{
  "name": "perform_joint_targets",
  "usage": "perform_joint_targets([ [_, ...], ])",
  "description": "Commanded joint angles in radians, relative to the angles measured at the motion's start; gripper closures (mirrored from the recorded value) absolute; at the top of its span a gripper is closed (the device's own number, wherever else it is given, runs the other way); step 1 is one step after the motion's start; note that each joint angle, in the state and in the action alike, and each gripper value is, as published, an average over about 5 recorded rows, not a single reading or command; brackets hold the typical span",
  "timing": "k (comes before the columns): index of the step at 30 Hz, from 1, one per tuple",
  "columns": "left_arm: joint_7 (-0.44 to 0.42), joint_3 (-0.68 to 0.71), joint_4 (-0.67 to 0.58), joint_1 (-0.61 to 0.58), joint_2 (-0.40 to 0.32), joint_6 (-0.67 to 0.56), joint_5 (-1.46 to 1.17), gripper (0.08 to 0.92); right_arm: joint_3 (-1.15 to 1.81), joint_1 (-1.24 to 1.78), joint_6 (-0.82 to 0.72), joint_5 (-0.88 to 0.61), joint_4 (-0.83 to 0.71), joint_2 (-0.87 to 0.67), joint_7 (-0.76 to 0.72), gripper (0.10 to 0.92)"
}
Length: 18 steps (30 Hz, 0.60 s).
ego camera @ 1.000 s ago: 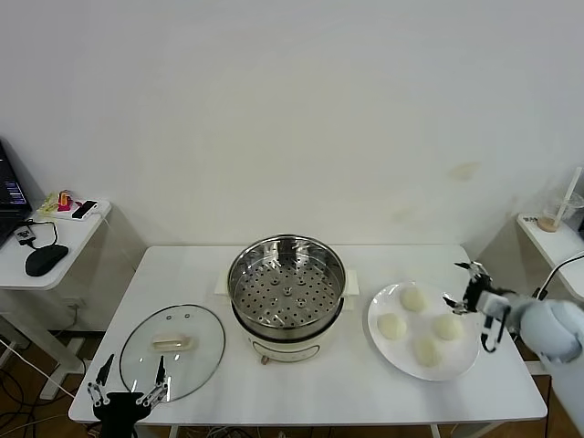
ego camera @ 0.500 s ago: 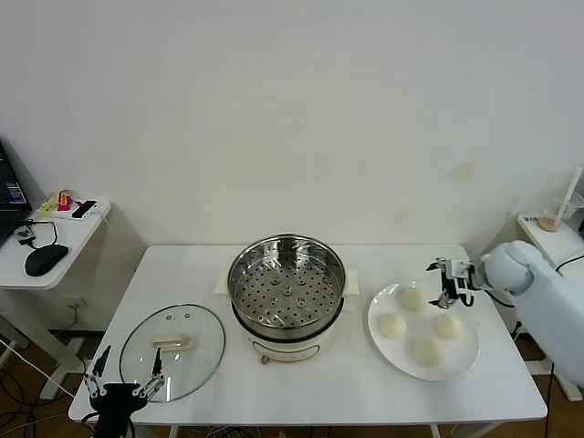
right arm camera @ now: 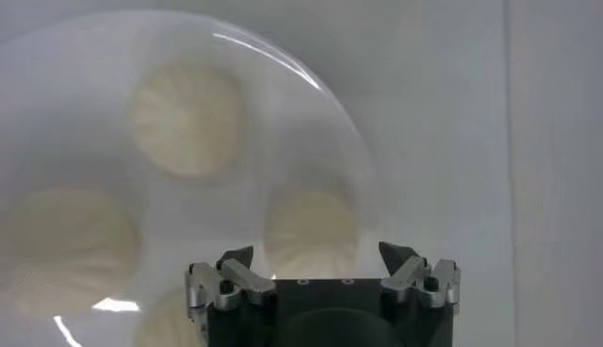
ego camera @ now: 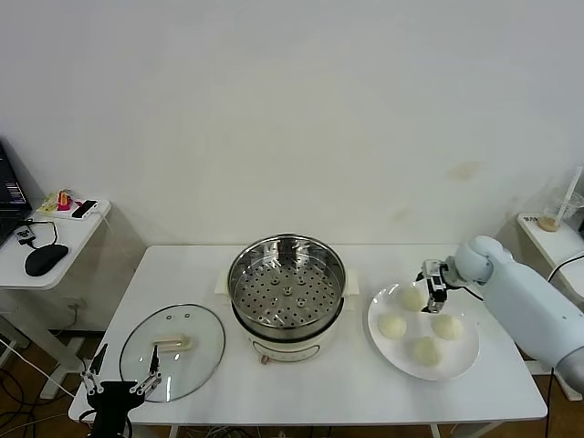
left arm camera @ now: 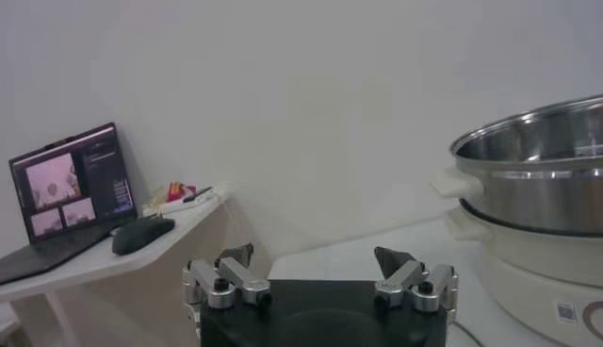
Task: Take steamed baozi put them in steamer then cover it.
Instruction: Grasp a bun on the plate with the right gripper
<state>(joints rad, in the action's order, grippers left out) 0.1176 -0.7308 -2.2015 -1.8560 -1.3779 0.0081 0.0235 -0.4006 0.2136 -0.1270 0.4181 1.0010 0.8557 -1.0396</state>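
Note:
Several off-white steamed baozi (ego camera: 391, 325) lie on a white plate (ego camera: 459, 354) to the right of the steamer (ego camera: 286, 290), a shiny steel pot with a perforated tray on a cream base. My right gripper (ego camera: 432, 286) hangs over the back of the plate, open. In the right wrist view one baozi (right arm camera: 311, 231) sits just beyond the gap of the right gripper (right arm camera: 316, 256), untouched. The cover (ego camera: 172, 351), a glass lid with a cream handle, lies flat left of the steamer. My left gripper (ego camera: 119, 383) waits open at the table's front left corner.
A side table (ego camera: 64, 233) to the left holds a mouse (ego camera: 46, 260) and a laptop (left arm camera: 71, 179). Another small table (ego camera: 552, 233) with a cup stands at the far right. The steamer (left arm camera: 537, 179) rises well to the right of the left gripper (left arm camera: 316, 256).
My right arm has swung leftward from the plate's right edge to above the plate's back, by the baozi. The left arm has barely shifted.

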Motion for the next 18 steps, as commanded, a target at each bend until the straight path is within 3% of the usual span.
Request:
perform_joint_targets([
  [1,-0.002,-0.002,-0.003,0.004,0.003,0.001,0.0,0.177,-0.039,-0.03,0.008,0.036,-0.066,0.041,0.009,0.239],
  [8,-0.001,0.004,-0.002,0.006,0.001,0.0,0.002,0.177,-0.037,-0.019,0.003,0.026,-0.053,0.036,0.014,0.322],
  [18,0.0,0.004,-0.008,0.005,0.004,-0.003,0.001,0.177,-0.04,-0.031,0.014,0.001,-0.016,0.009,-0.008,0.359],
])
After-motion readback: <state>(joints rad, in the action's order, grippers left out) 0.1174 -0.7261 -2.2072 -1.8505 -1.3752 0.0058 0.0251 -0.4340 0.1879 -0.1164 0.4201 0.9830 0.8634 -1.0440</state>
